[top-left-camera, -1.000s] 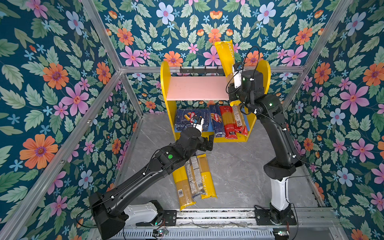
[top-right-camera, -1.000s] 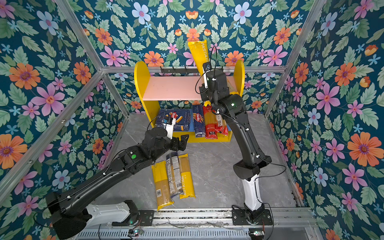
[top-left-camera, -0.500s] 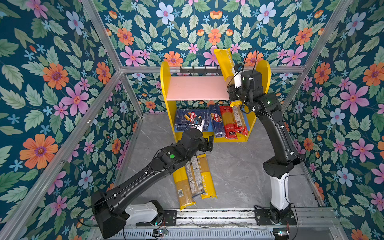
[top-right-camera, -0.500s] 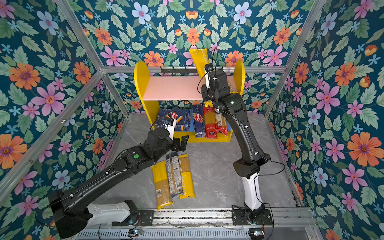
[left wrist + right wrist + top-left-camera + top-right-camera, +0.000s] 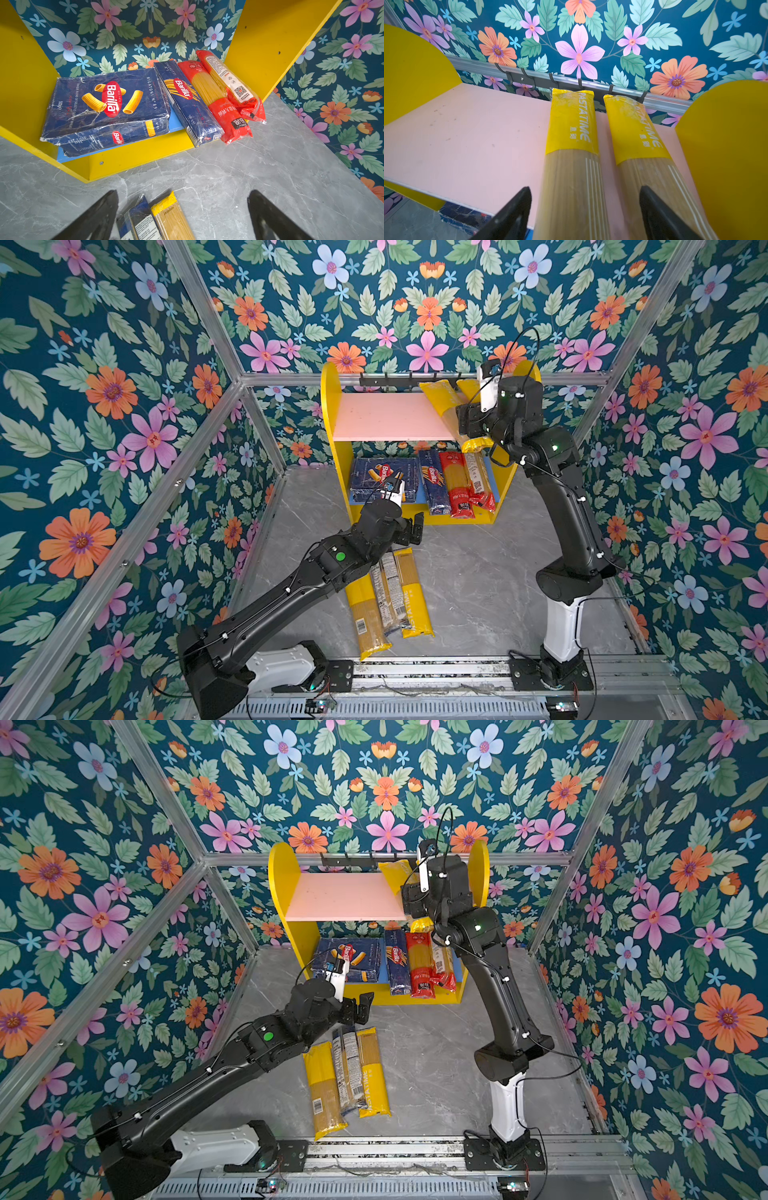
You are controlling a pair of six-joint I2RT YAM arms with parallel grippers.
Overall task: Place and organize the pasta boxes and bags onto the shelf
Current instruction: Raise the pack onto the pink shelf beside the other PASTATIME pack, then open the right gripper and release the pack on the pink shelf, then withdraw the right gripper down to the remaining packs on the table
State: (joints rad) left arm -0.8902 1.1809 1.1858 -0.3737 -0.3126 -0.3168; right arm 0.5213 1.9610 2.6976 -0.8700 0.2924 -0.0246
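Three bags lie on the grey marble floor (image 5: 478,572) in front of the shelf (image 5: 330,414), so the job's not done yet, lol. Starting on the left: the left gripper (image 5: 413,527) hovers well above the far ends of those bags, jaws spread wide and holding nothing. Below it, side by side and touching, are a yellow bag with a barcode (image 5: 365,614), a dark navy bag with a white label (image 5: 388,593) and a yellow PASTATIME bag (image 5: 411,597), all pointing roughly at the shelf.

The shelf stands against the flowery back wall. On the blue lower board (image 5: 175,122), left to right: the wide rigatoni box (image 5: 108,97) lies flat near the left panel. The narrow spaghetti box (image 5: 187,104) is right beside it, its near end reaching out over the yellow front lip. Then comes a red bag (image 5: 218,104), and a second red bag (image 5: 234,89) leans partly on that one, up by the right panel. Might be another box under the rigatoni one, honestly can't tell.

At the right end of the pink upper board (image 5: 386,416), two more yellow bags lie side by side, the left one (image 5: 571,145) and the right one (image 5: 639,145). Their far ends sit by the black hook rail (image 5: 399,379) and their near ends hang over the front edge. The right gripper (image 5: 585,188) is at that front edge, jaws apart, straddling the left one with a gap showing on each side, so it isn't gripping it.
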